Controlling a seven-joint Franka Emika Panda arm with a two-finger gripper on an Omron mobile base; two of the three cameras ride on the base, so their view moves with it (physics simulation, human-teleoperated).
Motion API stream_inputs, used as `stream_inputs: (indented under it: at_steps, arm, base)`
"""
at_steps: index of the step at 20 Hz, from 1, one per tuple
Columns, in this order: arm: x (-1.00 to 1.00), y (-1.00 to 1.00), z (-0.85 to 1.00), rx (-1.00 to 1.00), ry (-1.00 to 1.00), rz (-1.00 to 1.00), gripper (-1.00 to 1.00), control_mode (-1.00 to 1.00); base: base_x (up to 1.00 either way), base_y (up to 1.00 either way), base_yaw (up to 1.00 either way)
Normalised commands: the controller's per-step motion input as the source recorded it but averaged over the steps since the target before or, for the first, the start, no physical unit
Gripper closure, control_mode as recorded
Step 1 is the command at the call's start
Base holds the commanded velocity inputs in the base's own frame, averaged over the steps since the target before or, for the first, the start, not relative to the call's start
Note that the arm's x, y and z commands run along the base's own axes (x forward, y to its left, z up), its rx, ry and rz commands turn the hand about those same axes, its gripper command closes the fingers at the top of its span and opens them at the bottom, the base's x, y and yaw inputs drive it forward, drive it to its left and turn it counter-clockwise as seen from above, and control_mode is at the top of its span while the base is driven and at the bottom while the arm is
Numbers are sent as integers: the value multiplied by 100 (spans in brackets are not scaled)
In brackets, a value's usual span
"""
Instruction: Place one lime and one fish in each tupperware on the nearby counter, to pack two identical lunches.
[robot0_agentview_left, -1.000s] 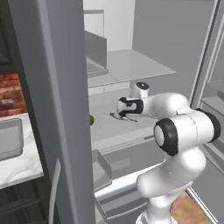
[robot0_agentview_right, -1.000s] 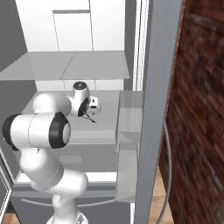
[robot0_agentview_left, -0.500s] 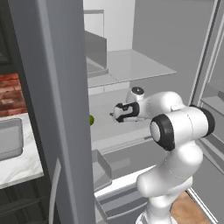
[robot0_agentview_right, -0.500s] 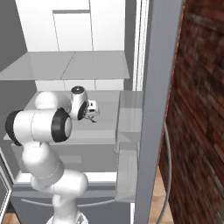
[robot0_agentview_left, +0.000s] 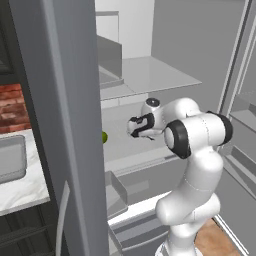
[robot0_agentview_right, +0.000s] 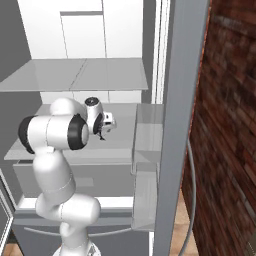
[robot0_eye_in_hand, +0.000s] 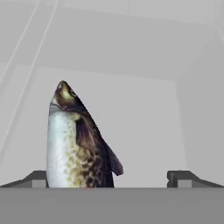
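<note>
A speckled brown and silver fish (robot0_eye_in_hand: 76, 140) lies on the pale fridge shelf (robot0_eye_in_hand: 144, 131), its head pointing away from the hand. My gripper (robot0_eye_in_hand: 109, 179) is open, its two dark fingertips (robot0_eye_in_hand: 37, 178) on either side of the fish's mid-body, and the fish sits nearer the left tip. In the base views the gripper (robot0_agentview_left: 132, 126) (robot0_agentview_right: 101, 132) hovers low over the middle fridge shelf. A green lime (robot0_agentview_left: 104, 136) peeks out from behind the fridge door edge on that shelf. One grey tupperware (robot0_agentview_left: 11, 159) rests on the marble counter (robot0_agentview_left: 22, 189) at far left.
The open grey fridge door (robot0_agentview_left: 65, 125) stands between the shelf and the counter. Clear door bins (robot0_agentview_right: 147, 130) hang on the other door, close to the right of the hand. A shelf (robot0_agentview_left: 145, 72) sits above the hand and drawers (robot0_agentview_left: 125, 187) below. A brick wall (robot0_agentview_right: 225, 125) lies to the right.
The hand has shifted a little to the left and lower over the shelf while the elbow swung round. The jaws have stayed wide apart.
</note>
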Motion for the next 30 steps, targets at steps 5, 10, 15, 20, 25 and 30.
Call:
stream_inputs:
  at_steps: [5,10,15,20,25,30]
  arm:
    - [1,21,-70,-3,0,0,100,-100]
    - [0,0,-5,0,0,0,100,-100]
    - [-42,0,-2,0,0,0,100,-100]
    - [-86,0,-16,0,-7,0,100,-100]
    - [-75,0,66,0,-23,-10,100,-100]
    - [-70,0,100,10,-2,-15,100,-100]
  base:
    - [0,0,0]
    - [0,0,0]
    - [0,0,0]
    - [0,0,0]
    - [0,0,0]
    - [0,0,0]
